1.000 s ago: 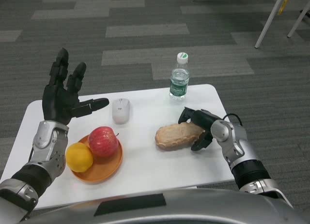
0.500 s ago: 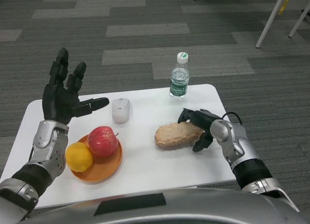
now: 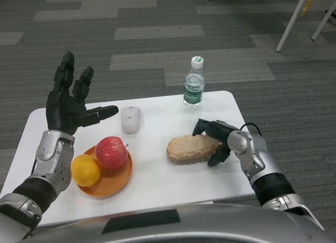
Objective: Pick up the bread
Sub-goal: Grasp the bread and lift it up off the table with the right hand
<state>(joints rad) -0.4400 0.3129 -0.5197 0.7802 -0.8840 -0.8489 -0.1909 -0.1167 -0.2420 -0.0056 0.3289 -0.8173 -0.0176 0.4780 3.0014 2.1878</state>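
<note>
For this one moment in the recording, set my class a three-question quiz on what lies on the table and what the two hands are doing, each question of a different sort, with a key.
1. True or false: the bread lies on the orange plate.
2. Which hand is at the bread? A. left hand B. right hand
3. Fill in: the white mouse lies between the raised hand and the water ______.

Key
1. False: it lies on the white table, apart from the plate, which holds the apple and the orange.
2. B: its fingers curl round the bread's right end.
3. bottle
</note>
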